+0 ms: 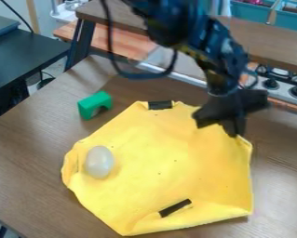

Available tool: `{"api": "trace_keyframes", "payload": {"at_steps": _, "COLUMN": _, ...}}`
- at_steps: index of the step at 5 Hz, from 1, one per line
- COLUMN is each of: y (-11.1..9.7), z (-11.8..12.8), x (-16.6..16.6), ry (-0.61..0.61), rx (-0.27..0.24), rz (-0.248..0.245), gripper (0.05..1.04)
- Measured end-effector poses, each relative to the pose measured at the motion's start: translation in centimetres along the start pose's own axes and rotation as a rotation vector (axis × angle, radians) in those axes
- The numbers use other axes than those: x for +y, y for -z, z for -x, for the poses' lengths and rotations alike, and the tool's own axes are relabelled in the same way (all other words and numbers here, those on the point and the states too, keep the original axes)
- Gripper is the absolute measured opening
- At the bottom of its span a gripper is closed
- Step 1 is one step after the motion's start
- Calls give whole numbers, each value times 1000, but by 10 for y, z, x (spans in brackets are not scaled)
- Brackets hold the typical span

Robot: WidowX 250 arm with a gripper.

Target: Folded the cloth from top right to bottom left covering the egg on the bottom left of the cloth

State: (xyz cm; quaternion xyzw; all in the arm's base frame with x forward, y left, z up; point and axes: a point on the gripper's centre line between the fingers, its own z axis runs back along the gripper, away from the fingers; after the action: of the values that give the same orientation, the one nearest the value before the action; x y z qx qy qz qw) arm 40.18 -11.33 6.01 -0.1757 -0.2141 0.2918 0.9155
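Jaws open or closed, I cannot tell; the gripper (232,131) is at the upper right edge of the yellow cloth (175,162) on the desk (32,162), while the pale egg (99,162) lies on the cloth by its left edge

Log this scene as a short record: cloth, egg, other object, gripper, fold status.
cloth: yellow cloth, spread on the brown table, edges partly curled
cloth markings: dark strip at the top edge, another dark strip near the bottom
egg: pale egg, on the cloth's left part, uncovered
other object: green block, on the table beyond the cloth's upper-left edge
gripper: black gripper, at the cloth's upper-right corner
fold status: not yet folded over the egg
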Motion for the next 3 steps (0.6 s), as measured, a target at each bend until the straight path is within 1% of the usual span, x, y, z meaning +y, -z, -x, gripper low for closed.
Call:
{"api": "trace_keyframes", "payload": {"at_steps": 1, "y": -12, "z": -1, "x": 34, "ry": -4, "rx": 26, "rz": -5, "gripper": 51}}
{"api": "trace_keyframes", "payload": {"at_steps": 2, "y": -24, "z": 1, "x": 61, "ry": 13, "rx": 38, "rz": -15, "gripper": 51}}
{"api": "trace_keyframes", "payload": {"at_steps": 3, "y": -42, "z": -4, "x": 91, "ry": 2, "rx": 29, "rz": -15, "gripper": 51}}
